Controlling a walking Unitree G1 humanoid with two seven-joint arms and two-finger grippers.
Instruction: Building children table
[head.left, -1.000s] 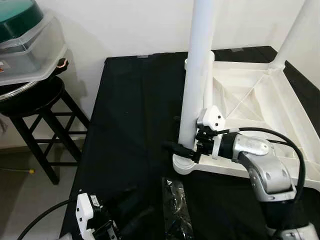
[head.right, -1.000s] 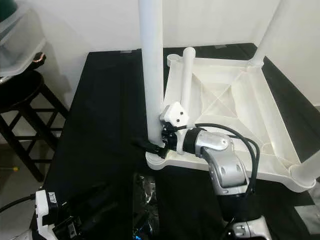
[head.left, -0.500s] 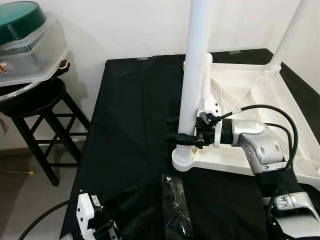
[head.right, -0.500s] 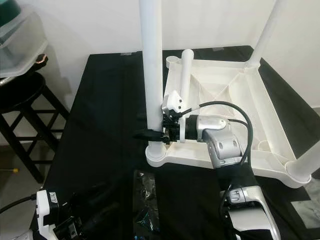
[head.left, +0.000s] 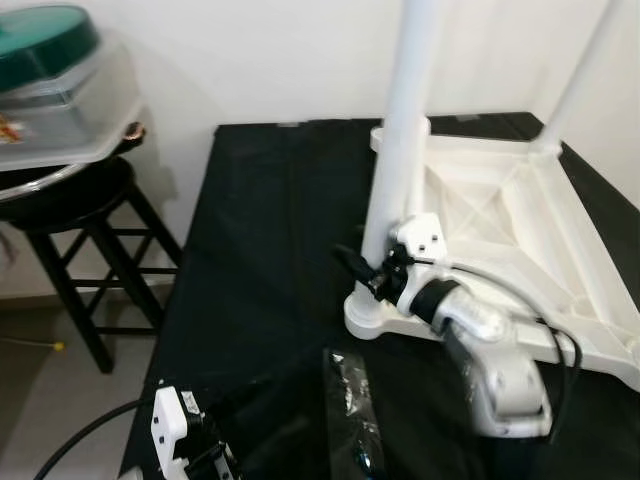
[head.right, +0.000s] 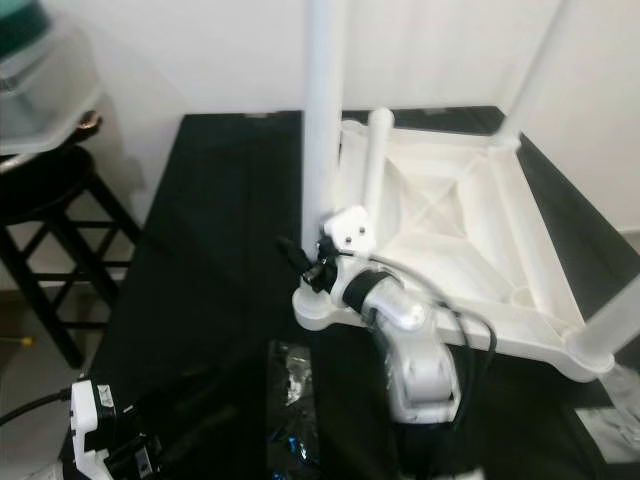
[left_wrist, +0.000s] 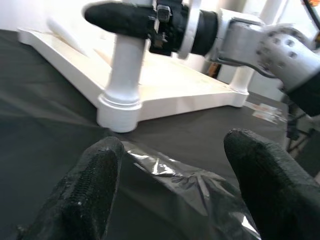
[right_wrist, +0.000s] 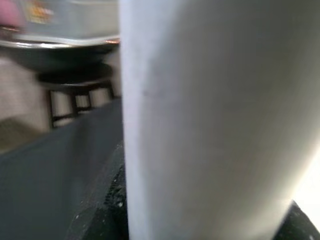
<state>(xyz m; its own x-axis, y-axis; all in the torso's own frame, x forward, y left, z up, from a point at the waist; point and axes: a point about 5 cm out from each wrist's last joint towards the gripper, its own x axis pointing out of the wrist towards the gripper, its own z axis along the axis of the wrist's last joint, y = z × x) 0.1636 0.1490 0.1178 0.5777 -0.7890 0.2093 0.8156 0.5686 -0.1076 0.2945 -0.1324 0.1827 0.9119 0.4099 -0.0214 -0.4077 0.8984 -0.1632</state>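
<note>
White children's table top (head.left: 500, 215) lay upside down on the black-covered table (head.left: 260, 230), underside ribs facing up. Near-left leg (head.left: 398, 150) stood upright in its corner socket (head.left: 368, 318); other legs stood at the far right and near right corners, and a further white leg lay on the ribs behind the upright one. Right hand (head.left: 362, 272) was clamped around the near-left leg low down, just above the socket collar, one black finger showing across the near side of the tube in the left wrist view. Right wrist view was taken up at close range by the white tube. Left hand (left_wrist: 170, 185) rested low at the near table edge, fingers (left_wrist: 95, 175) spread apart and empty, just to the left of a clear plastic bag (head.left: 350, 400) that seemed to hold small hardware. A black stool (head.left: 70, 200) with a clear lidded container (head.left: 60, 90) stood off to the left. Risk, as judged: the leg may not be fully seated; a sideways pull from the low grip could tilt it or drag the light top across the cloth. Frames were blurred, so seating depth could not be read.
</note>
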